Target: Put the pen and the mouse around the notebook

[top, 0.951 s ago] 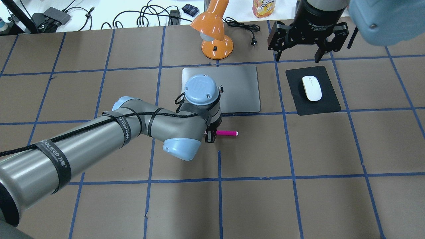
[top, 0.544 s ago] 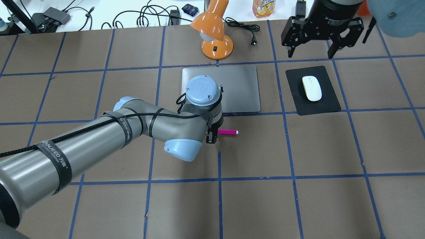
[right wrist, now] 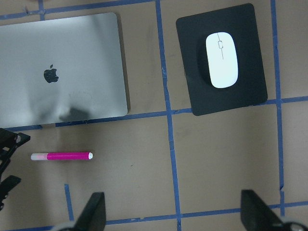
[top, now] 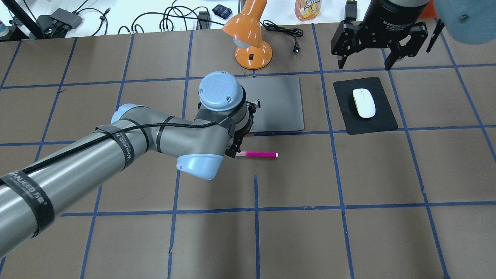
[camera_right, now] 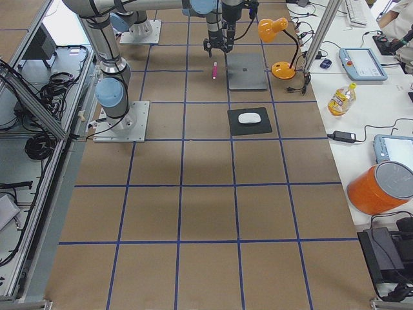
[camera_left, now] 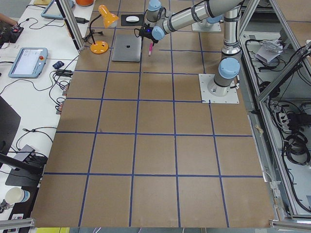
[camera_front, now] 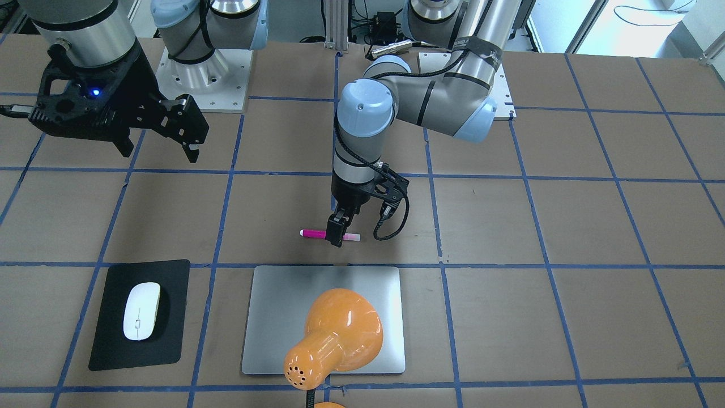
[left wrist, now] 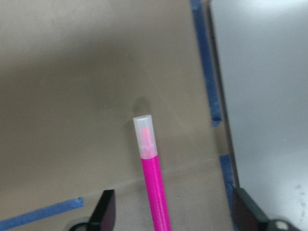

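The magenta pen (top: 259, 154) lies flat on the table just in front of the silver notebook (top: 277, 102). My left gripper (top: 233, 151) hovers at the pen's whitish cap end. In the left wrist view the pen (left wrist: 153, 178) lies between the widely spread fingers (left wrist: 103, 214), so this gripper is open. The white mouse (top: 363, 102) rests on a black pad (top: 381, 118) to the right of the notebook. My right gripper (top: 366, 64) hangs open above the table beyond the pad, holding nothing. From the front the pen (camera_front: 314, 233) lies behind the left gripper (camera_front: 337, 231).
An orange desk lamp (top: 250, 38) stands just behind the notebook, its cord (top: 286, 33) trailing right. A drink bottle (top: 308, 8) and cables lie on the white bench beyond the table's far edge. Blue tape lines grid the brown tabletop.
My left wrist has lifted away from the pen, uncovering its whitish cap end; the pen has stayed put. The right gripper has drifted right.
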Tool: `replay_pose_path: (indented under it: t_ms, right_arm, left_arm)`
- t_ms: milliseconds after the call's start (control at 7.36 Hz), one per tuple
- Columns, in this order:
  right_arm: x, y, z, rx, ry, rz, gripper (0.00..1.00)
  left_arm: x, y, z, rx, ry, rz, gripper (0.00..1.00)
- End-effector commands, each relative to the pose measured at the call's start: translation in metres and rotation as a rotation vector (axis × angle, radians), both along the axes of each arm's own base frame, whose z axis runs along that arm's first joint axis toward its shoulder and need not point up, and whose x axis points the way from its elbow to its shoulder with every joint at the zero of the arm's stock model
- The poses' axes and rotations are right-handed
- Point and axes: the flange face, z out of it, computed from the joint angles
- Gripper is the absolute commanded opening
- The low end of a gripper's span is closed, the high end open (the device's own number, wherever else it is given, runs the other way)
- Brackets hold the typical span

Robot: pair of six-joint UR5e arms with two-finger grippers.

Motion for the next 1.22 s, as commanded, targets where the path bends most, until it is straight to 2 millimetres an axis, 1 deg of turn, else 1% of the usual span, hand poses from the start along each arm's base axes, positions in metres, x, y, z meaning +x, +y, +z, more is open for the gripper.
replay_pose_path:
  t_ms: [0,136,272,408,544,680,816,951,1087]
  right_arm:
    - [0.000,0.001,0.001,-0.002,0.000,-0.003,1.00]
    - [0.000,0.001,0.001,-0.002,0.000,-0.003,1.00]
    - [0.000,0.000,0.001,-0.002,0.000,-0.003,1.00]
    - [0.000,0.000,0.001,-0.002,0.000,-0.003,1.00]
    - [0.000,0.000,0.001,-0.003,0.000,-0.003,1.00]
    - [0.000,0.000,0.001,-0.002,0.000,-0.003,1.00]
    - [0.000,0.000,0.001,-0.003,0.000,-0.003,1.00]
    - [0.000,0.000,0.001,-0.003,-0.001,-0.005,1.00]
    - [0.000,0.001,0.001,-0.003,-0.001,-0.005,1.00]
  left_arm:
    - [0.047,-0.019,0.025,-0.059,-0.063,-0.276,1.00]
    - [0.069,-0.028,0.041,-0.096,-0.097,-0.432,1.00]
    - [0.092,-0.031,0.052,-0.078,-0.133,-0.569,1.00]
    - [0.112,-0.029,0.065,-0.070,-0.171,-0.665,1.00]
    - [0.124,-0.026,0.083,-0.068,-0.196,-0.666,1.00]
    - [0.136,-0.026,0.094,-0.075,-0.209,-0.696,1.00]
    - [0.154,-0.018,0.098,0.008,-0.195,-0.749,1.00]
    - [0.178,-0.015,0.111,0.052,-0.193,-0.832,1.00]
    - [0.208,-0.014,0.130,0.100,-0.174,-0.906,1.00]
